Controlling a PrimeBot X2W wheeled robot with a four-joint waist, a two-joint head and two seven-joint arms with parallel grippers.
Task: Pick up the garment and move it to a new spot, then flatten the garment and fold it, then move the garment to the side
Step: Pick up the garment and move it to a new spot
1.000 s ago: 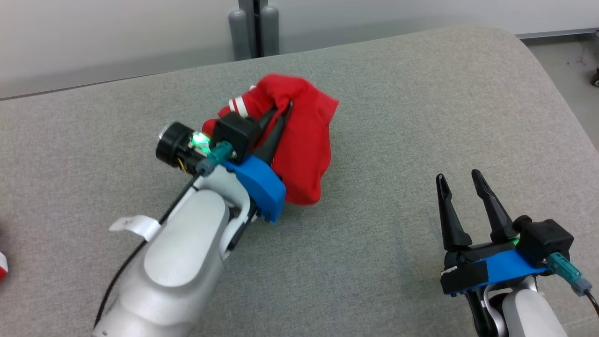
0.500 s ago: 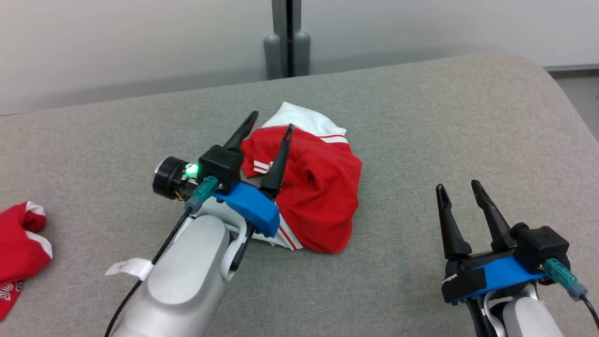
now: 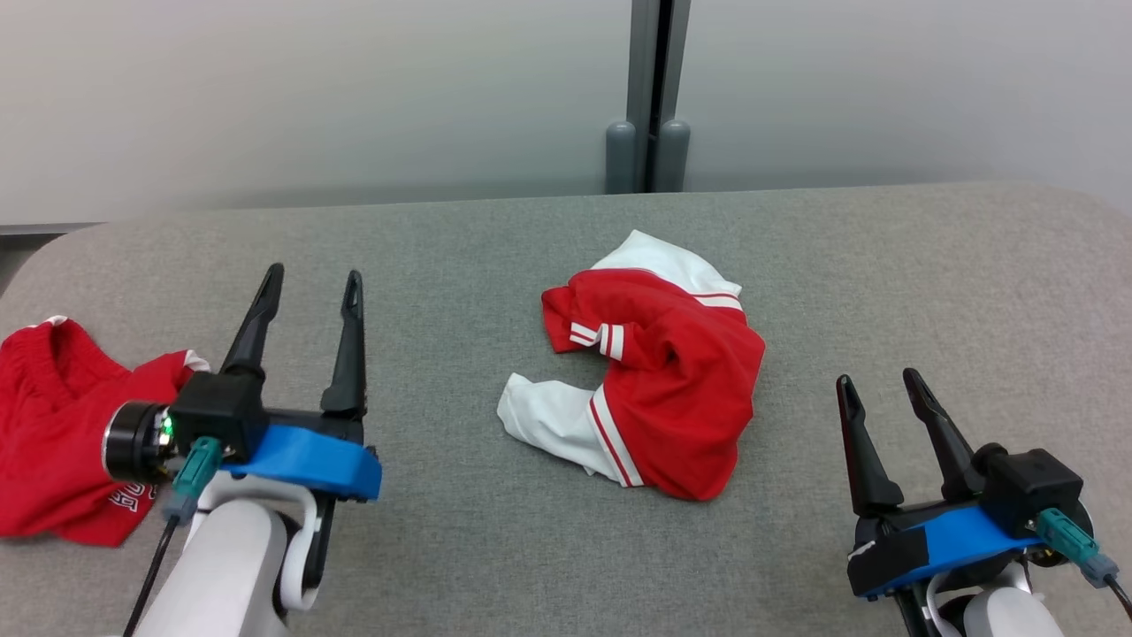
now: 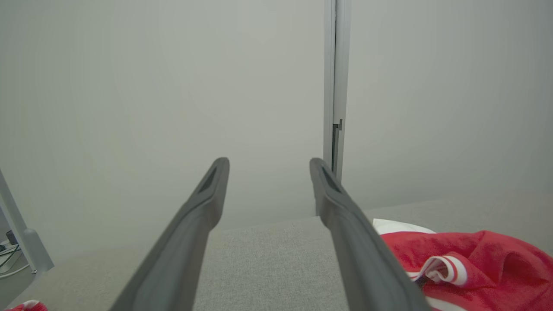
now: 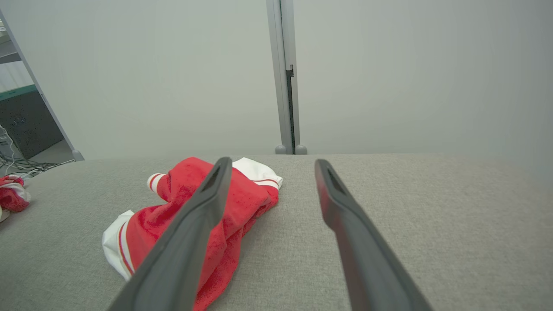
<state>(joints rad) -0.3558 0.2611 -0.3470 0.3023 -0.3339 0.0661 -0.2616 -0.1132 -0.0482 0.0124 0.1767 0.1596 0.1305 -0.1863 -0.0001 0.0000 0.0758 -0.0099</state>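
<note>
Garment (image 3: pixel 659 380), red and white, lies crumpled at centre of grey padded surface (image 3: pixel 884 265), between both grippers, touching neither. Left gripper (image 3: pixel 314 274): fingers apart, empty, just beside second red garment (image 3: pixel 53 425) at left edge. Right gripper (image 3: pixel 877 379): fingers apart, empty.

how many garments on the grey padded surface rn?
2. A crumpled red-and-white fabric garment lies at centre; a second red fabric garment with white trim lies far left, partly hidden behind the left tool.
</note>
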